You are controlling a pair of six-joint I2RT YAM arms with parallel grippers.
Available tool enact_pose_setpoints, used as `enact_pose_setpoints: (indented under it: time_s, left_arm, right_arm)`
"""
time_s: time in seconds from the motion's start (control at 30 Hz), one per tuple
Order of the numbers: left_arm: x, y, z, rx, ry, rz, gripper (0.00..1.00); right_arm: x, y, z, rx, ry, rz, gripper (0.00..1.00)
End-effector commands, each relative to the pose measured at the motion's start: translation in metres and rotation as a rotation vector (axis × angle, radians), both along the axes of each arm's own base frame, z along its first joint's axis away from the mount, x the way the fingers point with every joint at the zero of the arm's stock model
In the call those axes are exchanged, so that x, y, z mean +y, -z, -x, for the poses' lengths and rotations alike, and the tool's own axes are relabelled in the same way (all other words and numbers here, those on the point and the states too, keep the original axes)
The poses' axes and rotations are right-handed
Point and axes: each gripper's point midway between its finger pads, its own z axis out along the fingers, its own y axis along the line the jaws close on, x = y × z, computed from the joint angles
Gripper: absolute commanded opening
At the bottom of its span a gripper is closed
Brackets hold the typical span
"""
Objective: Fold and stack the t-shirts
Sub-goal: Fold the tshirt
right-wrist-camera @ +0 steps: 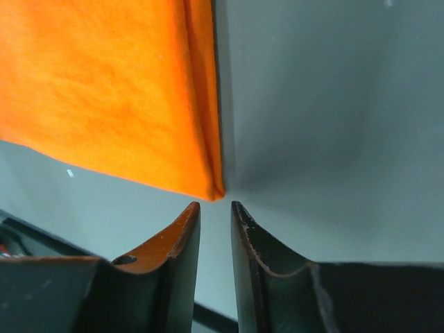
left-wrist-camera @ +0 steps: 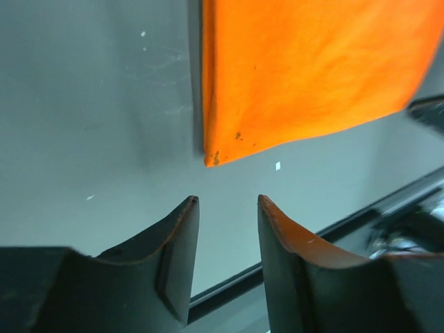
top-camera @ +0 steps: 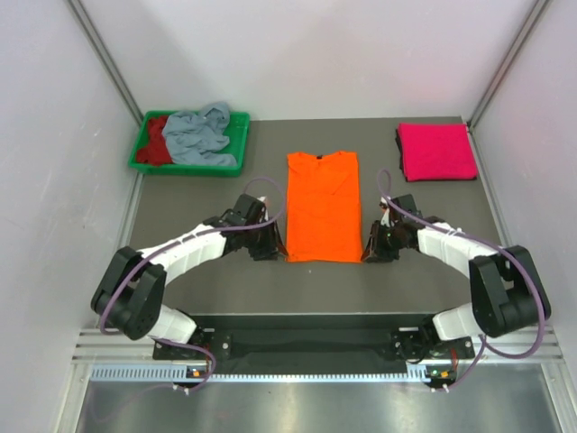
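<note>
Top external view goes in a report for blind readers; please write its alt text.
An orange t-shirt lies flat at centre, sleeves folded in, with the left hand and right hand at its two near corners. A folded pink t-shirt lies far right; a green tray far left holds a grey-blue shirt and a dark red shirt.

The spread t-shirt (top-camera: 323, 206) lies flat in the middle of your counter (top-camera: 325, 289), collar at the far end and hem toward the arm bases. Your left pincer (top-camera: 270, 245) sits just beside its near left corner, and your right pincer (top-camera: 371, 250) just beside its near right corner. The folded t-shirt (top-camera: 436, 152) lies at the far right. The tray (top-camera: 185, 169) stands at the far left; in it, the bunched t-shirt (top-camera: 158, 142) lies at the left, partly under the heaped t-shirt (top-camera: 200, 135).
</note>
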Motion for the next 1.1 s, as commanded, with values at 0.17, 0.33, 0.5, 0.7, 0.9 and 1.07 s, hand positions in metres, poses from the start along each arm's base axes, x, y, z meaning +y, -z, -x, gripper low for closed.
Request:
enact_pose_setpoints:
  time_s: [0.17, 0.33, 0.5, 0.7, 0.9, 1.07]
  left_arm:
    - [-0.012, -0.008, -0.008, 0.000, -0.123, 0.190, 0.47]
    - [-0.013, 0.008, -0.004, 0.025, -0.132, 0.204, 0.47]
    - [-0.011, 0.021, -0.004, 0.028, -0.125, 0.187, 0.46]
    - [-0.018, 0.009, -0.016, -0.039, -0.082, 0.197, 0.44]
    - [-0.014, 0.020, -0.016, 0.006, -0.084, 0.122, 0.41]
    - [-0.010, 0.026, -0.010, 0.024, -0.118, 0.090, 0.39]
  right_arm:
    - [0.015, -0.020, -0.006, -0.037, 0.253, -0.169, 0.28]
    - [0.013, -0.011, -0.001, -0.016, 0.307, -0.181, 0.28]
    - [0.008, -0.007, -0.003, -0.044, 0.316, -0.161, 0.27]
    - [0.002, -0.011, -0.012, -0.100, 0.280, -0.104, 0.26]
    - [0.007, -0.005, -0.011, -0.052, 0.277, -0.118, 0.27]
    - [0.006, -0.001, -0.006, -0.035, 0.352, -0.154, 0.28]
